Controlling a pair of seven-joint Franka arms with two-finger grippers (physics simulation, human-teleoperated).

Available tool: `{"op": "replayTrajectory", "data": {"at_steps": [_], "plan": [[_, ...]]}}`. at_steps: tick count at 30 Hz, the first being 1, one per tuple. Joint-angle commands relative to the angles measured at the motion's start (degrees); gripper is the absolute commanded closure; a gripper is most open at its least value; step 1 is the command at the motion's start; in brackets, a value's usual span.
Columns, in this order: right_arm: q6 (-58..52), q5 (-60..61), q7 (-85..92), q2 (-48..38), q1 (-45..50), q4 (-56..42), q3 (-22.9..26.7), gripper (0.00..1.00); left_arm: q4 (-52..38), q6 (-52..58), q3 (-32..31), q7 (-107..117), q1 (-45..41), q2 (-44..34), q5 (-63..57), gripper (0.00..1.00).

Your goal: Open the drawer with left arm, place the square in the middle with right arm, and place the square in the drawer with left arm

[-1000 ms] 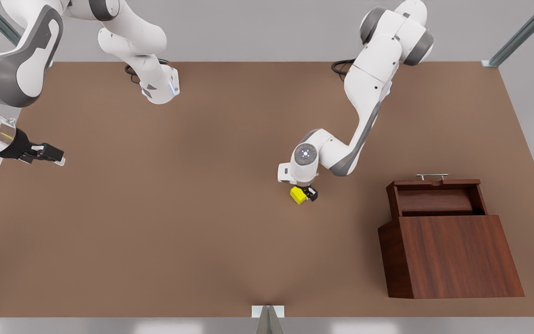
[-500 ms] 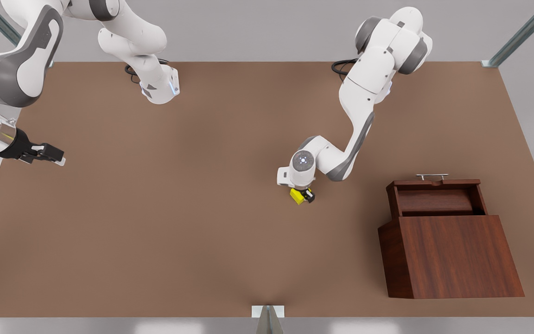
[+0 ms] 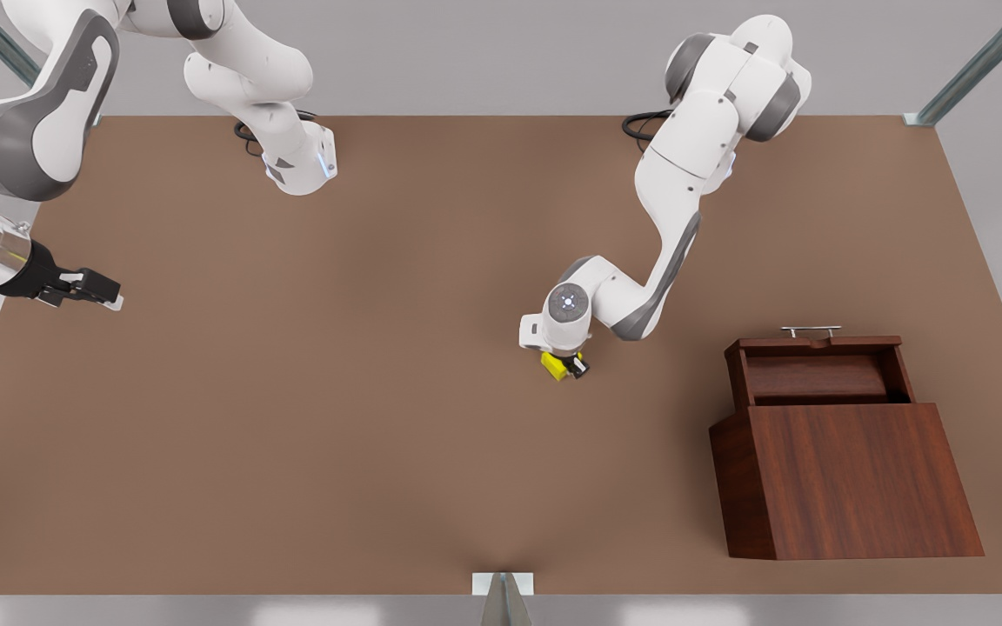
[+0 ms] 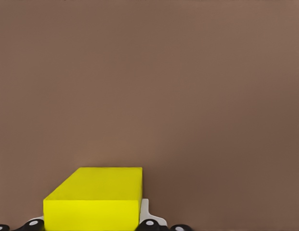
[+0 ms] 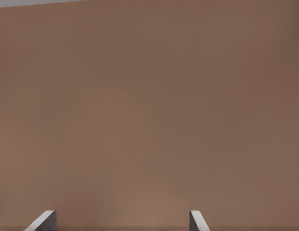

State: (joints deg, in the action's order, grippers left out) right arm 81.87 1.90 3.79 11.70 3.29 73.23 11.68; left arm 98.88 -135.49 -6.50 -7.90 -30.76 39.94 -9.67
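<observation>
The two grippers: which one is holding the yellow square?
The left gripper, near the table's middle in the front view, is shut on the square. The right gripper, at that view's left edge, waits open.

Left arm down on the cube, right arm parked

Left gripper points straight down mid-table, fingers clamped on the yellow cube. Right gripper hangs at the front view's left edge, pointing down, its fingers spread apart, arm waiting
</observation>
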Motion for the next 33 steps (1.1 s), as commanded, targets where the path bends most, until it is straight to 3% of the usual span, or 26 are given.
{"op": "replayTrajectory", "data": {"at_steps": [1,6,13,17,25,30,33], "plan": [[0.04,-0.14,-0.01,-0.01,-0.04,-0.19,0.01,0.0,0.0,0.05,0.0,-0.01,0.0,-0.04,0.0,0.33],[-0.05,-0.23,-0.1,-0.01,-0.3,-0.55,0.01,0.0,-0.53,0.75,0.0,0.33,0.09,-1.36,0.09,0.35],[-0.05,-0.23,-0.1,-0.01,-0.3,-0.55,0.01,0.0,-1.32,18.6,2.1,-2.21,1.14,-16.56,5.44,0.34],[0.04,-0.23,-0.1,-0.01,-0.39,-0.55,0.01,0.0,-2.9,24.93,8.52,-13.72,1.14,-20.34,8.96,0.34],[-0.05,-0.23,-0.1,-0.01,-0.39,-0.64,0.1,0.0,-2.82,25.72,29.26,-52.83,1.14,-20.96,13.45,0.34],[-0.05,-0.23,-2.2,-0.01,-0.3,-0.72,0.09,0.0,-2.38,25.19,36.3,-64.26,1.84,-19.38,15.29,0.34],[0.04,-0.14,-2.2,0.08,-0.39,-0.64,0.1,0.0,-2.46,24.66,36.3,-68.22,5.1,-18.32,15.47,0.35]]}}
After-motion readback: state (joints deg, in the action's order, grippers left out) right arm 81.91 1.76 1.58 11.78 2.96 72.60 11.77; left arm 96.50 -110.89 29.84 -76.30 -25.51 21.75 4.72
